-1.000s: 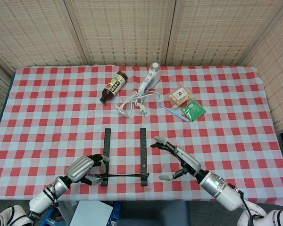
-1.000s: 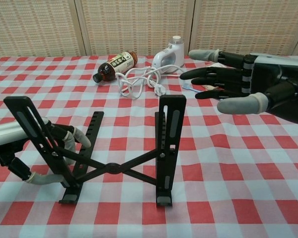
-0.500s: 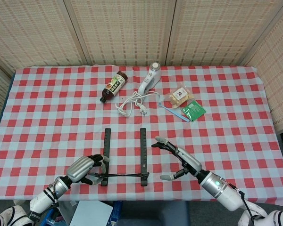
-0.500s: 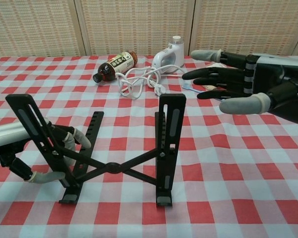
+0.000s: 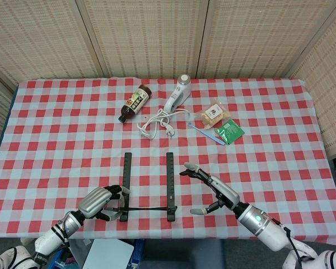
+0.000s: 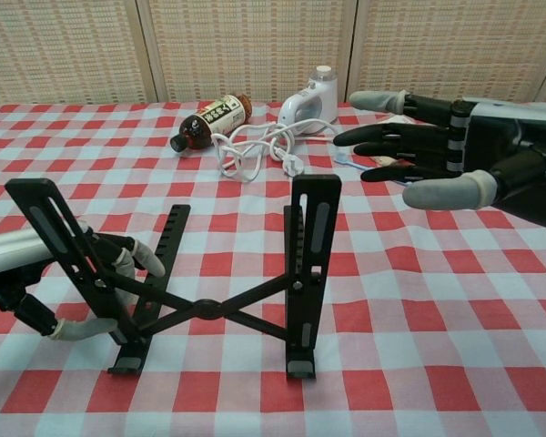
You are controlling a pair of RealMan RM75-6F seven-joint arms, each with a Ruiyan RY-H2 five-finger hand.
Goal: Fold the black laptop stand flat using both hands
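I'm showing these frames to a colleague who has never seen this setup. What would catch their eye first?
Probably the black laptop stand, still propped open on the red-checked tablecloth at the near edge. The left hand has its fingers at the stand's left upright, while the right hand hangs open in the air to the stand's right, touching nothing. Further back lie a brown bottle and a white corded appliance.

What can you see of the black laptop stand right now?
The black laptop stand looks like matte metal: two slotted uprights joined low down by crossed scissor bars, with small feet on the checked tablecloth. It is unfolded, the right upright vertical, the left one leaning outward. It sits near the table's front edge. The left robot hand grips the left upright; the right robot hand hovers apart, open.
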